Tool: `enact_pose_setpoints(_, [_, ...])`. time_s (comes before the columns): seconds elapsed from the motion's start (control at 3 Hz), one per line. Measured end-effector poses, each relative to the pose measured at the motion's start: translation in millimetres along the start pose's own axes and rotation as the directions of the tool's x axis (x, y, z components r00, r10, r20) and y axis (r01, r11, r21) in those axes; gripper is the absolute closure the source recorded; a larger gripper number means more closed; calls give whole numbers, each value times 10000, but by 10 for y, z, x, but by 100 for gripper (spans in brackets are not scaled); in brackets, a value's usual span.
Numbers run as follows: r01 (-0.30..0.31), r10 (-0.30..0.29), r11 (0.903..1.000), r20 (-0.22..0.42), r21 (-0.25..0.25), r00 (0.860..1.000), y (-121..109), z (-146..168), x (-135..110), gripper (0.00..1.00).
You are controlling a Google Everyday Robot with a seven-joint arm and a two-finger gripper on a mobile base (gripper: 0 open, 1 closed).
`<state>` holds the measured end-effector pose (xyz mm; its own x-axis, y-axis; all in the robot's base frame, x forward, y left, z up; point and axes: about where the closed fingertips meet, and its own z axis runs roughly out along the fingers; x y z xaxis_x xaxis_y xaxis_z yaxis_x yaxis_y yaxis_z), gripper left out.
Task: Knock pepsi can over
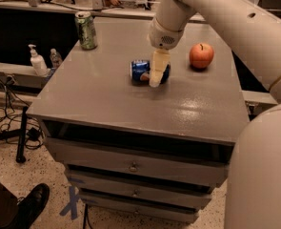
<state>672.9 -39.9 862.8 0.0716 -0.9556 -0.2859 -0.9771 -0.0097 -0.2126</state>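
Note:
The pepsi can [141, 71] is dark blue with a silver end and lies on its side near the middle of the grey cabinet top [106, 94], its silver top pointing left. My gripper [155, 79] hangs from the white arm directly in front of the can's right half and hides that part. Its pale fingers point down toward the cabinet top.
A pale green can [86, 30] stands upright at the back left corner. A red apple [201, 56] sits at the back right. A soap dispenser [37, 61] stands on a lower ledge to the left. A person's shoe [33, 205] is on the floor at lower left.

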Motion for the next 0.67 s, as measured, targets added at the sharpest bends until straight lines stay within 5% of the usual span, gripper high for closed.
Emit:
enact_pose_setpoints(0.33, [-96, 89, 9990, 176, 438, 9998, -18, -179, 23, 0])
enact_pose_setpoints(0.67, [-289, 184, 9893, 743, 1433, 9971, -91, -640, 72, 0])
